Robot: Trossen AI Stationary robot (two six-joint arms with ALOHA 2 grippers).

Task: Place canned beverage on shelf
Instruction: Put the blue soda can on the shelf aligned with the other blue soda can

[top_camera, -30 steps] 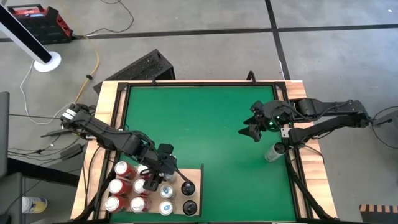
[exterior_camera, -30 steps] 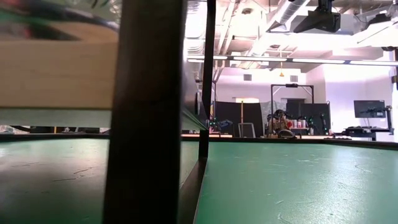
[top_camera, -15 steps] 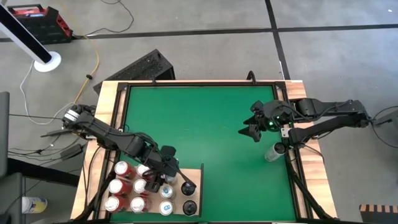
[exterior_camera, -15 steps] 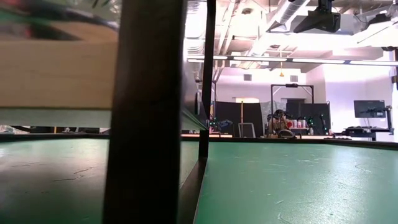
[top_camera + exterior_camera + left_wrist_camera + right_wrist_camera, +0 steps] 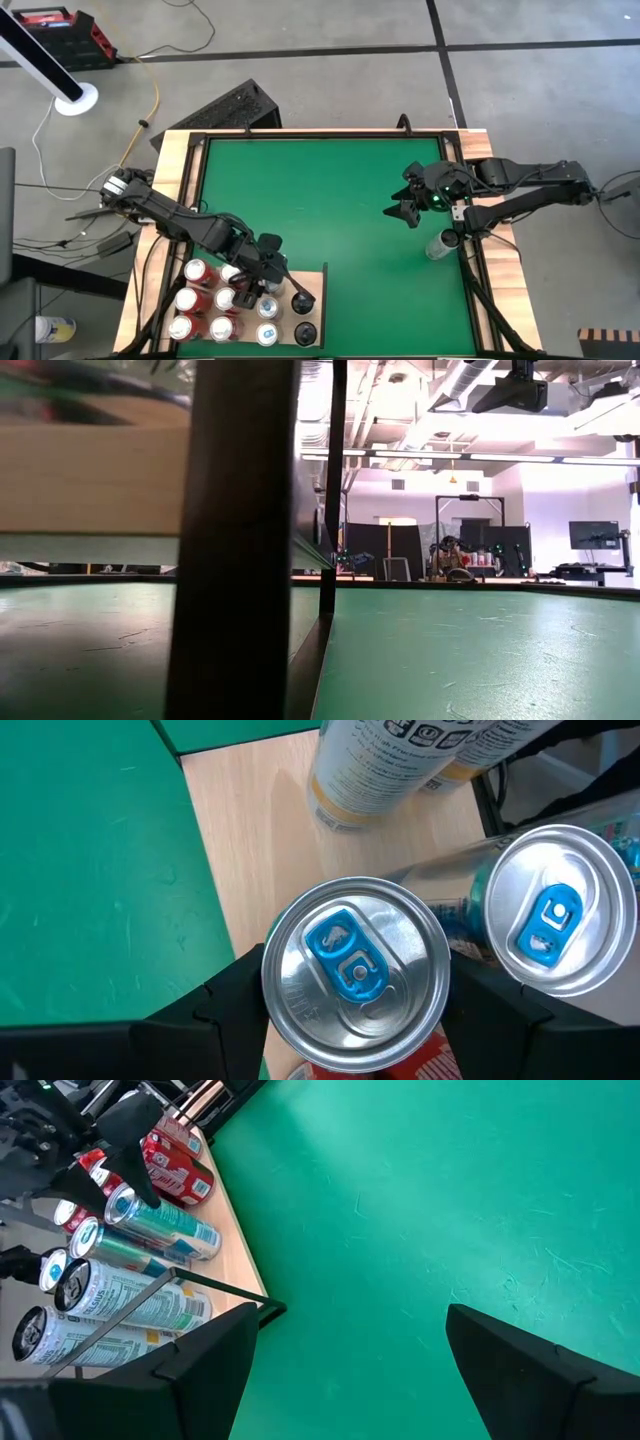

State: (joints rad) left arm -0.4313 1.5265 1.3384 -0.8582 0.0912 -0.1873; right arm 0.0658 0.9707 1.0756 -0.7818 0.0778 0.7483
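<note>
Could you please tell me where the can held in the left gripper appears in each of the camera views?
High view: the blue-tabbed can sits on the shelf, bottom left.
Low view: not in it.
Left wrist view: centre bottom, between the left gripper fingers.
Right wrist view: upper left.
Shared landmark: the shelf.

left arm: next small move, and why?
Probably open the left tool and lift straight up. Its fingers flank a blue-tabbed can standing on the shelf beside other cans, so it looks placed. The right tool waits over the mat.
</note>
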